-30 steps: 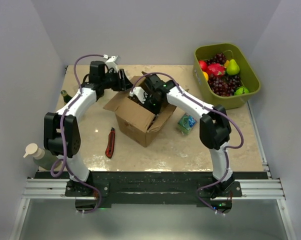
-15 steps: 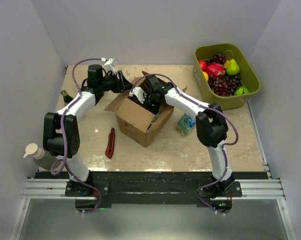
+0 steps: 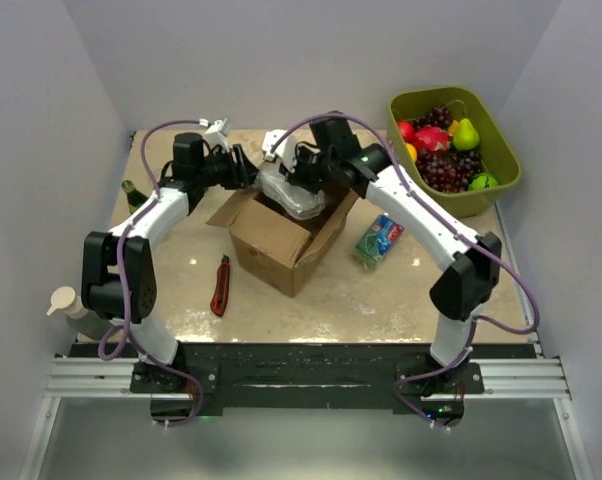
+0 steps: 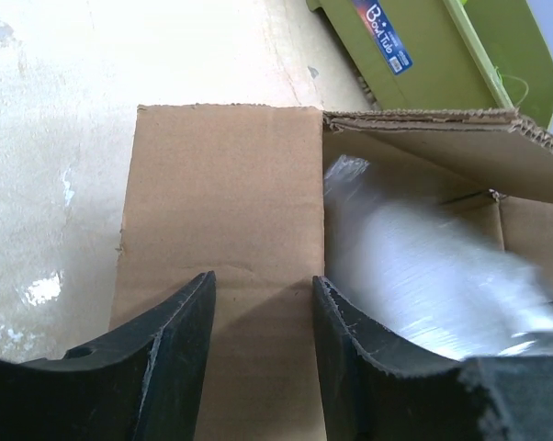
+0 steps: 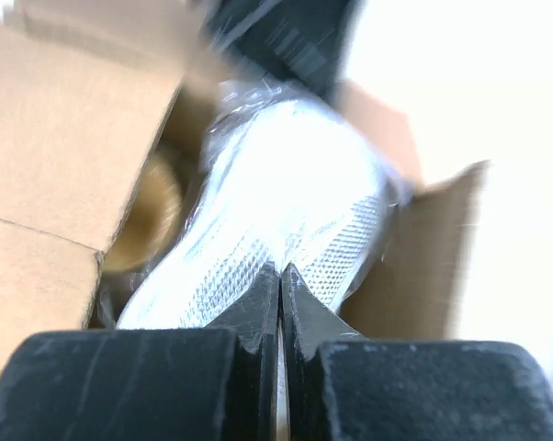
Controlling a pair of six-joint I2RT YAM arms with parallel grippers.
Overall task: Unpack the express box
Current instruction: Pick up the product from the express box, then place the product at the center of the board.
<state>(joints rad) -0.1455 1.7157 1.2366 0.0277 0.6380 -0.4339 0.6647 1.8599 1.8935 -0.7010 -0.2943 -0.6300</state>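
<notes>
The open box [image 3: 281,235] sits in the middle of the table [image 3: 413,285], and the right pincer [image 5: 279,276], shut tight on a clear plastic bag [image 3: 293,192], holds it right above the box with its low end inside, while the left pincer [image 4: 263,280] hovers with fingers apart over a flap.

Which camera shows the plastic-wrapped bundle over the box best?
Top external: the whole plastic-wrapped bundle shows, held by the right gripper above the express box. Right wrist shows it close but blurred; left wrist, a blurred part.
</notes>
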